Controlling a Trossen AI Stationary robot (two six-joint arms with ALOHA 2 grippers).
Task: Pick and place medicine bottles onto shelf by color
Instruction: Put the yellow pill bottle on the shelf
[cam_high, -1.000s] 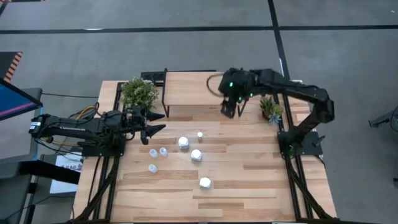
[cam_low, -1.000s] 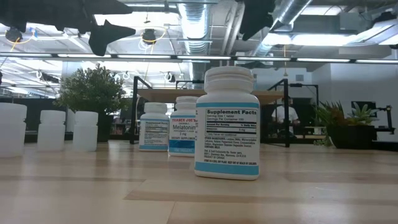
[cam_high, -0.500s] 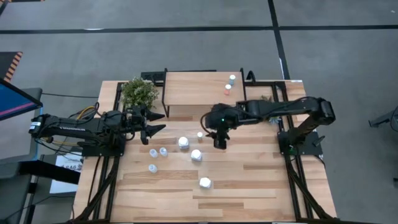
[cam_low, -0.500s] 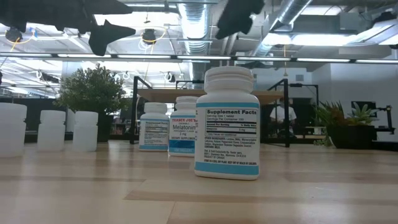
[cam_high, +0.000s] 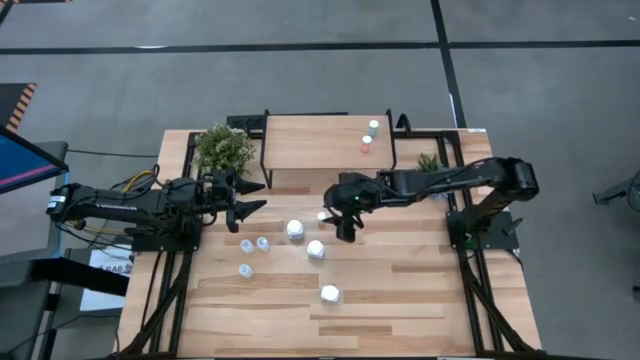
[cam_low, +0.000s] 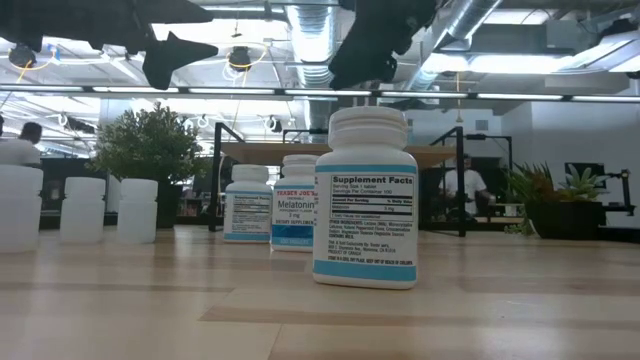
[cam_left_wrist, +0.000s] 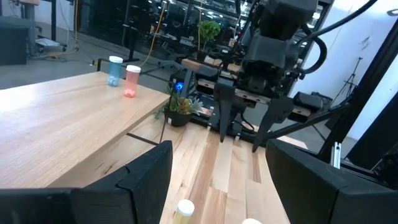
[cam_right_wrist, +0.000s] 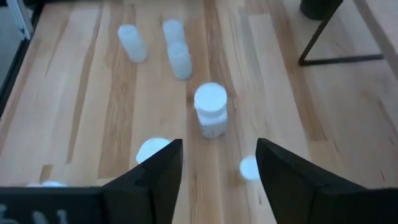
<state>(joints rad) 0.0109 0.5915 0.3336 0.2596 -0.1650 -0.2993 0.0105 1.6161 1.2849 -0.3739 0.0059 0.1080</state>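
Observation:
The shelf stands at the table's far side with two tiny bottles on its right end, one pale-capped and one red. On the table stand a tiny bottle, three chunky white bottles and three pale-blue ones. My right gripper hangs open above the table just right of the tiny bottle, tipped downward, holding nothing. In its wrist view the gripper looks down on a white bottle. My left gripper waits open at the left.
A bushy plant stands left of the shelf and a small potted plant to its right. The table's near half holds white and pale-blue bottles. A person shows in the room behind.
My right gripper has come off the shelf's right end, moving down and toward the table's near-left, and has tipped further downward. It now hangs over the table beside the tiny bottle. The two small bottles on the shelf, hidden under the arm before, now show.

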